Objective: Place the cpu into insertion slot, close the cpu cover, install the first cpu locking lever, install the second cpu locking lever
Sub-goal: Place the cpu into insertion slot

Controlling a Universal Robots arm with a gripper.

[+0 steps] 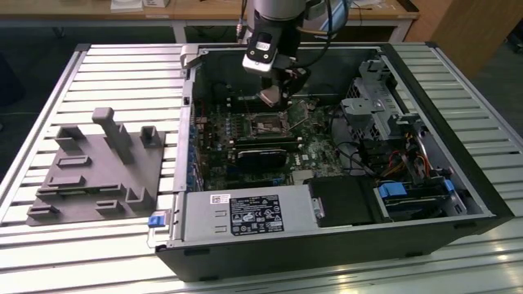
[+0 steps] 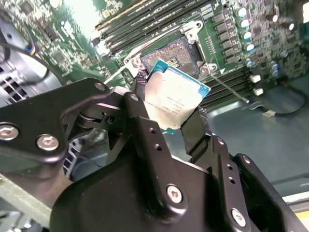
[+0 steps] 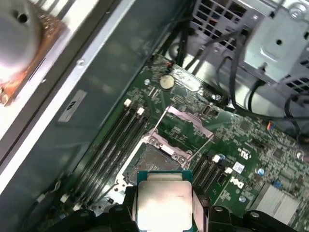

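Pincer (image 2: 169,105) grips cpu (image 2: 176,95) between its fingers, poised above open insertion slot (image 2: 173,52).

Bright worktop, shaded case, hot glare up close.
In the exterior view you see the slatted worktop (image 1: 122,73) shining pale while the case (image 1: 327,251) interior sits dim. In the second wrist view, glare burns out a corner of the motherboard (image 2: 58,58) and washes the cpu (image 2: 176,99) lid; in the first wrist view a near copper-toned block (image 3: 24,43) is overexposed and blurred.
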